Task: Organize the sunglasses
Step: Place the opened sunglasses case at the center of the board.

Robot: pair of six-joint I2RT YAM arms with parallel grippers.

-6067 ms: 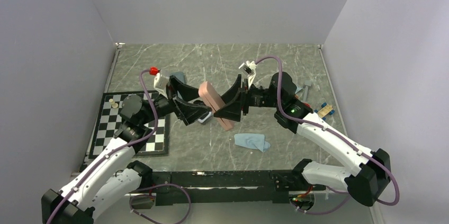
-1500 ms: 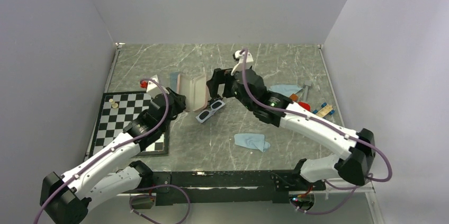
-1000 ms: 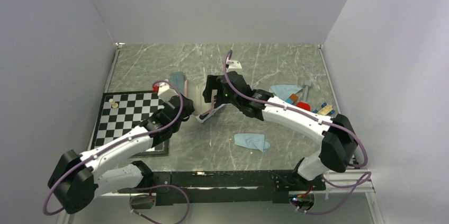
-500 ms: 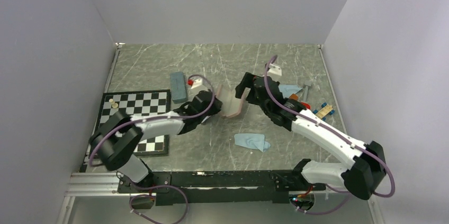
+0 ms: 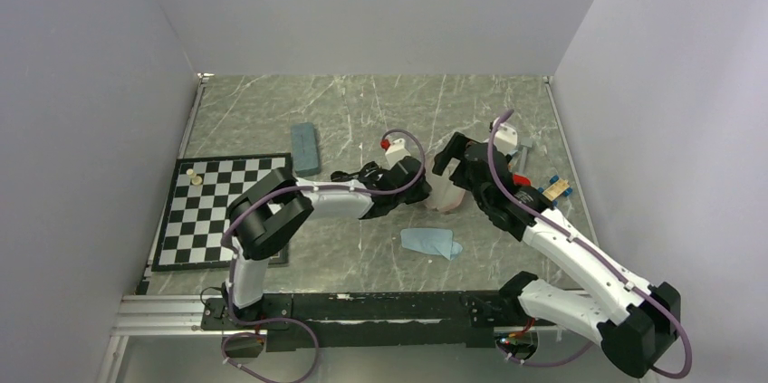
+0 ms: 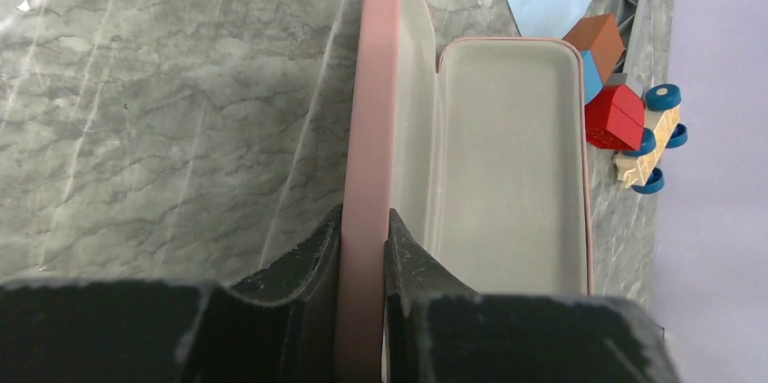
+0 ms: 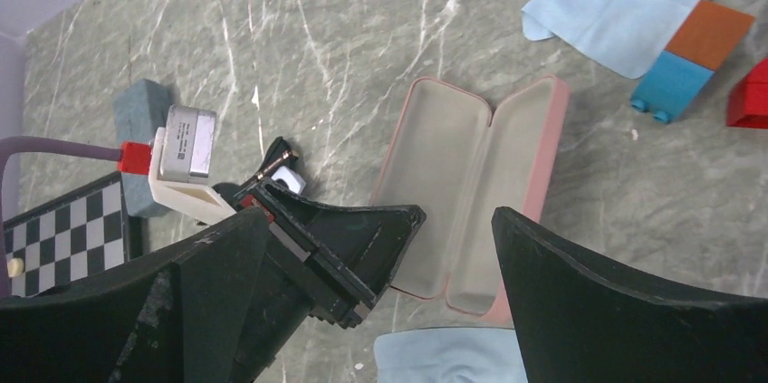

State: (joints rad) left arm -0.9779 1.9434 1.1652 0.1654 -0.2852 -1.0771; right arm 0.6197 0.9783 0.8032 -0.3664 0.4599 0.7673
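Observation:
My left gripper (image 6: pixel 365 220) is shut on one long edge of the open pink case (image 6: pixel 507 157), which lies flat with its pale lining up. From above, the left arm reaches across the table, with its gripper (image 5: pixel 422 191) at the case (image 5: pixel 446 195). The right gripper (image 5: pixel 451 166) hovers open just above the case (image 7: pixel 471 175), apart from it; in its wrist view the gripper (image 7: pixel 380 211) straddles the left fingers (image 7: pixel 362 247). Only a bit of the sunglasses (image 7: pixel 279 168), thin black frame and a white piece, peeps out beside the left wrist.
A slate-blue case (image 5: pixel 305 148) lies closed at the centre left beside the chessboard (image 5: pixel 222 211). One light blue cloth (image 5: pixel 430 241) lies in front of the pink case, another (image 7: pixel 634 7) behind it. Toy blocks (image 6: pixel 616 116) and a small wheeled toy (image 5: pixel 554 189) sit at the right.
The left arm has moved a little to the right, carrying the open pink case from about the centre to just right of it. The right gripper has drawn back right, still open. The slate-blue case is uncovered.

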